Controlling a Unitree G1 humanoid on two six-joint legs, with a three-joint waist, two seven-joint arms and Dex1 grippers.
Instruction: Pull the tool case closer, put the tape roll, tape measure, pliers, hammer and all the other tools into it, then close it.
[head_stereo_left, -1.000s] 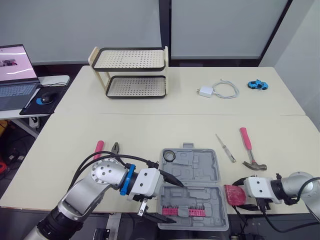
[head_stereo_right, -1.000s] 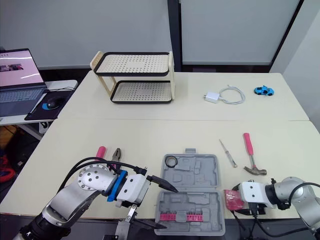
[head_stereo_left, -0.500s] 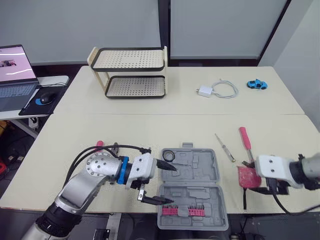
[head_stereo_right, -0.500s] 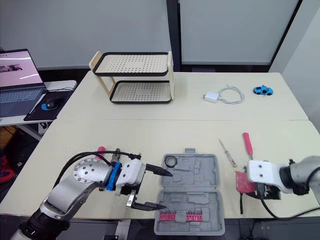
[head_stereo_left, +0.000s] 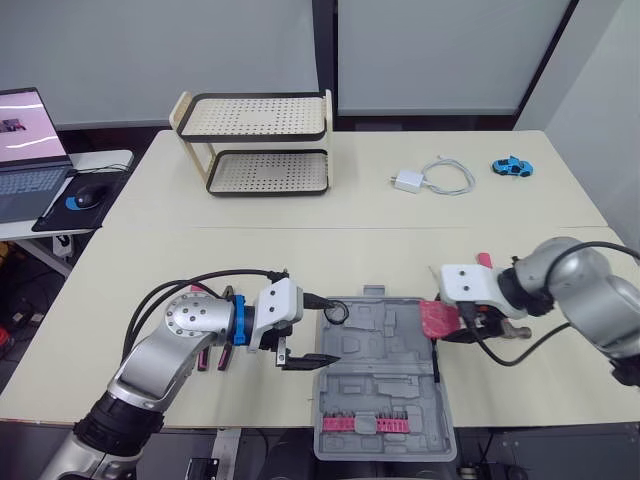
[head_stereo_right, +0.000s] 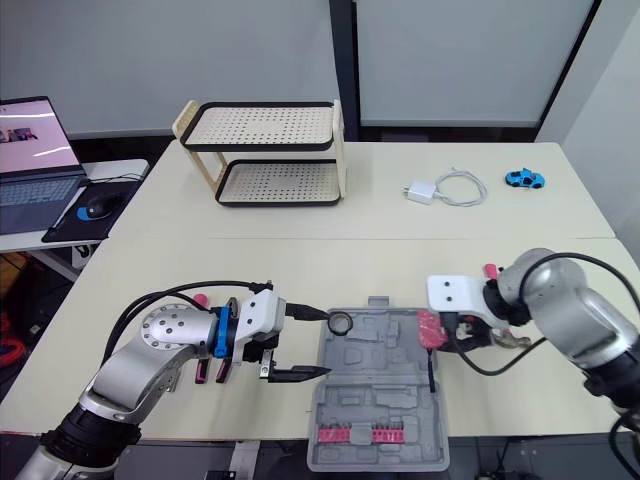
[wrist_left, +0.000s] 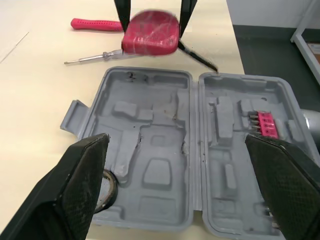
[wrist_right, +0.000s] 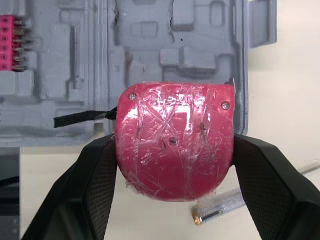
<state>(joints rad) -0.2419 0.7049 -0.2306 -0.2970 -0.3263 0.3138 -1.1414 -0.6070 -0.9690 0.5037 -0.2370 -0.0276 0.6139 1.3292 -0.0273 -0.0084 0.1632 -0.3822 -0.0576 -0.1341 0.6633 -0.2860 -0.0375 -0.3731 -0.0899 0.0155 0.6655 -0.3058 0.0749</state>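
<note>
Right gripper fingers clamped on tape measure, over tool case 3 o'clock rim, strap dangling. Left gripper fingers apart, empty, at case 9 o'clock beside tape roll. Risk: release here, tape measure hits rim, topples onto table; strap may foul closing.
</note>
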